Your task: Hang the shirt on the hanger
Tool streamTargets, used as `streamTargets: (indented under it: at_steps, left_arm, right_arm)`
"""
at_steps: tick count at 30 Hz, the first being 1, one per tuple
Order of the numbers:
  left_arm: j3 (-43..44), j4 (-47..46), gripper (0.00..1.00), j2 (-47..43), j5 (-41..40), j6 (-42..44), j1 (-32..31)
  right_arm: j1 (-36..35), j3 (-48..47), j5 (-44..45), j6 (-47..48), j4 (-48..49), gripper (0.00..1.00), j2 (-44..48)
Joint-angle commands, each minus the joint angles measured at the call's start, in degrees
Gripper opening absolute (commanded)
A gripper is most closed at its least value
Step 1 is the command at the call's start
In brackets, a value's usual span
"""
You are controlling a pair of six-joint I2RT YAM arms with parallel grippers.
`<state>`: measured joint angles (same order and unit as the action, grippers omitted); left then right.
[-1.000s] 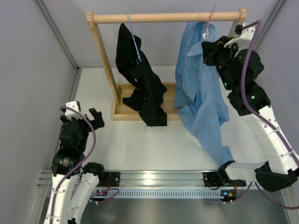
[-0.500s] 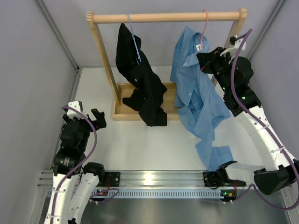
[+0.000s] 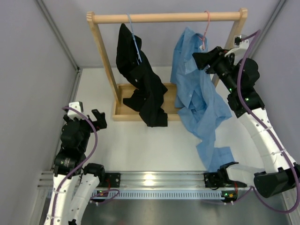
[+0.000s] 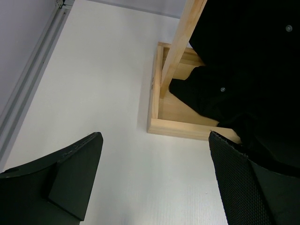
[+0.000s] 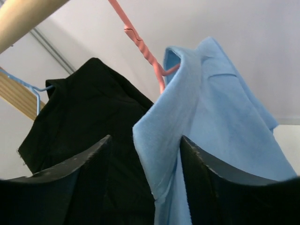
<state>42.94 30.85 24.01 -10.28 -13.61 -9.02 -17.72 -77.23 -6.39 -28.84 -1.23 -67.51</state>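
The top view looks down over the table (image 3: 140, 145) from its near edge. The left wrist view faces the rack (image 4: 176, 56) base. The right wrist view looks up closely at the shirt (image 5: 225, 122). All three show the black shirt (image 3: 140, 79).

Nope, I can't read a single word, brand or number in any of my views. The light blue shirt (image 3: 194, 89), the pink hanger (image 5: 146, 55), the black shirt (image 3: 140, 79) and the wooden rack (image 3: 164, 18) all look plain from here.
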Motion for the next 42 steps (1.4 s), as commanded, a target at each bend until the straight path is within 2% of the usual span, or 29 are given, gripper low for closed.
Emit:
streamTargets:
  at_steps: [1,7,10,11,14,15,19,21,22,23,27,30,34,38,42]
  left_arm:
    - [-0.1,-3.1,0.98,-0.5,-0.1,0.0,0.6]
    - [-0.1,-3.1,0.98,-0.5,0.1,0.1,0.6]
    - [-0.1,-3.1,0.98,-0.4,0.2,0.2,0.6]
    - [-0.2,-3.1,0.98,-0.4,0.3,0.2,0.6]
    - [-0.2,-3.1,0.98,-0.5,-0.1,0.2,0.6]
    - [-0.2,-3.1,0.98,-0.5,-0.3,0.2,0.6]
    - [-0.2,-3.1,0.98,-0.6,-0.5,0.2,0.6]
    - [-0.2,-3.0,0.98,-0.6,-0.4,0.2,0.6]
    - [-0.2,-3.1,0.98,-0.6,-0.3,0.2,0.6]
    - [-0.2,-3.1,0.98,-0.7,-0.2,0.2,0.6]
    - [-0.2,-3.1,0.98,-0.7,0.0,0.2,0.6]
    - [-0.3,-3.1,0.98,-0.6,0.3,0.2,0.6]
    - [-0.3,-3.1,0.98,-0.5,0.7,0.2,0.6]
    - [-0.3,-3.1,0.98,-0.5,0.9,0.1,0.6]
    - [-0.4,-3.0,0.98,-1.0,-0.5,-0.2,0.6]
  right_arm:
    - [1.5,-0.6,-3.8,0.1,5.0,0.61,2.9]
    - [2.9,0.1,-3.3,4.0,1.4,0.67,6.6]
    - [3.5,-0.3,-0.6,8.3,-3.5,0.74,7.3]
    - [3.7,-0.4,0.1,9.3,-4.8,0.82,7.5]
    - [3.7,1.0,2.2,13.3,-8.4,0.82,9.2]
    - [3.8,4.2,2.4,15.9,-10.4,0.82,11.6]
    - [3.8,8.1,1.1,18.1,-13.0,0.86,16.2]
    - [3.8,10.6,-1.3,18.5,-14.2,0.89,19.9]
    - [3.8,11.1,-2.1,18.9,-16.5,0.97,21.8]
    - [3.8,11.6,-2.6,19.1,-17.9,0.99,22.8]
    - [3.8,15.7,-3.5,19.5,-21.3,0.99,29.0]
    - [3.7,16.2,-1.1,19.8,-24.2,1.0,31.1]
    - [3.0,14.7,0.8,20.7,-24.7,0.99,28.1]
    - [2.9,10.8,-3.3,20.5,-25.8,0.96,22.9]
    - [3.0,13.2,-1.3,20.0,-26.5,0.98,24.3]
